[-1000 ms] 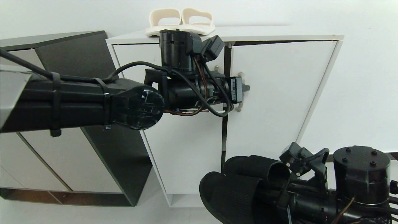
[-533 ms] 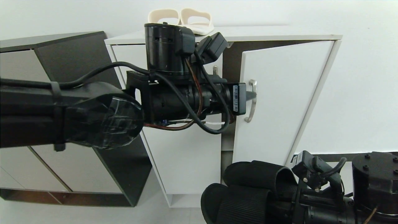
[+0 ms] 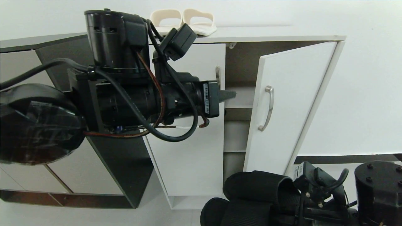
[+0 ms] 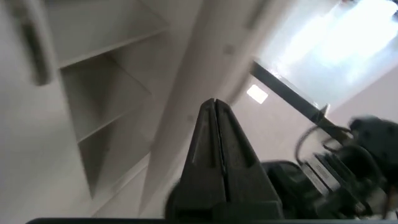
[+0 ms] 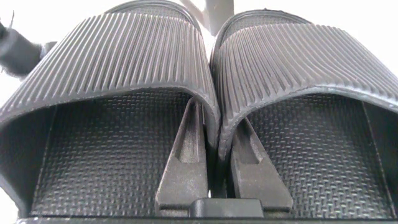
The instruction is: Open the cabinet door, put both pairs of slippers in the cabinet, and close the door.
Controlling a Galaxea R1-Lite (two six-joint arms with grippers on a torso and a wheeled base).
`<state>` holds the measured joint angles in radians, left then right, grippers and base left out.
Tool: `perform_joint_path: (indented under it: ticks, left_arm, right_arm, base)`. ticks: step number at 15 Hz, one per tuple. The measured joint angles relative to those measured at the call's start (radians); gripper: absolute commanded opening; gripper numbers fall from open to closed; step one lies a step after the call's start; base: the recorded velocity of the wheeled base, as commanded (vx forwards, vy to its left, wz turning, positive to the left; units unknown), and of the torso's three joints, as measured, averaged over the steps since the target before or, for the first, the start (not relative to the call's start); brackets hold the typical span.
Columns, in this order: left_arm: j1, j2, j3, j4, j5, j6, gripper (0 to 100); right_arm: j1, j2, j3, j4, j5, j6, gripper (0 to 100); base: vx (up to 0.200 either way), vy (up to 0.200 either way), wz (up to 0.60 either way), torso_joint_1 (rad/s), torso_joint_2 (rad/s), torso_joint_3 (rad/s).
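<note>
Head view: my right gripper (image 5: 214,118) pinches the black slippers (image 3: 251,194) together, toes leading, low by the cabinet's (image 3: 267,33) bottom edge. Its gap sits above and ahead, left of the open door (image 3: 292,103). Closed and empty, my left gripper (image 3: 230,94) hangs across that gap.

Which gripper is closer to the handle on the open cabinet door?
Left. The left gripper, fingers shut, sits level with the handle, a gap to its left, in front of the opening. The right gripper is well below it, clamping the black slippers.
</note>
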<state>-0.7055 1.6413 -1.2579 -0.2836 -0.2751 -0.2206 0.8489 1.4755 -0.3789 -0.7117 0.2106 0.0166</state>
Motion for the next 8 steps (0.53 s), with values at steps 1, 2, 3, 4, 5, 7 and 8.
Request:
perform_joint_path:
  ticks: [1,2,3,4,5,7,8]
  left_arm:
    - [0.011,0.022,-0.021,-0.018,-0.003,-0.019,0]
    - [0.016,0.053,-0.046,-0.058,-0.004,-0.043,0]
    - [0.020,0.089,-0.074,-0.110,-0.004,-0.064,0]
    - [0.023,0.122,-0.098,-0.142,-0.004,-0.073,0]
    - [0.025,0.154,-0.124,-0.152,-0.004,-0.078,0]
    - [0.025,0.206,-0.170,-0.156,-0.004,-0.080,0]
    - [0.021,0.224,-0.189,-0.154,-0.004,-0.081,0]
  right_arm:
    - [0.008,0.000,0.000,0.018,0.000,0.000,0]
    - [0.016,-0.001,0.000,0.023,0.000,0.000,0]
    - [0.022,-0.002,-0.001,0.025,-0.001,0.000,0]
    - [0.028,-0.003,-0.001,0.025,-0.001,0.001,0]
    - [0.035,-0.002,-0.001,0.025,-0.001,0.000,0]
    - [0.040,0.000,0.000,0.025,-0.001,0.001,0]
    - [0.042,0.002,0.000,0.025,-0.001,0.001,0]
  base:
    - [0.000,0.000,0.00,0.000,0.00,0.000]
    - [0.000,0.000,0.00,0.000,0.00,0.000]
    - [0.000,0.000,0.00,0.000,0.00,0.000]
    - [0.000,0.000,0.00,0.000,0.00,0.000]
    - [0.000,0.000,0.00,0.000,0.00,0.000]
    - [0.000,0.000,0.00,0.000,0.00,0.000]
    - [0.000,0.000,0.00,0.000,0.00,0.000]
